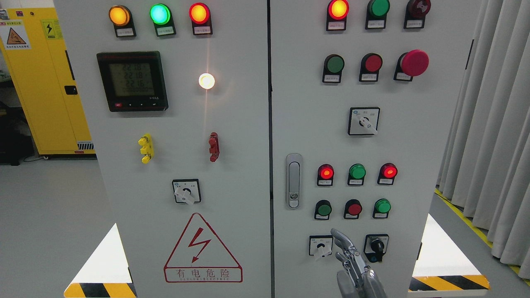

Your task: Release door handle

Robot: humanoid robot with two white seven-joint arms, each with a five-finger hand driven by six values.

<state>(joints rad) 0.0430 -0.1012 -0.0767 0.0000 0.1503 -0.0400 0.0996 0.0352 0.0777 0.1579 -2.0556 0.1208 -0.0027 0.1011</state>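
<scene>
While my right hand hangs low with fingers loosely extended, gripping nothing, the silver oblong metal door handle sits up-left of it, apart, on the grey cabinet door.

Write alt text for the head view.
A right robot hand rises from the bottom edge with fingers relaxed, holding nothing, below and right of the silver door handle on a grey electrical cabinet. Indicator lights, push buttons and rotary switches cover both doors.
</scene>
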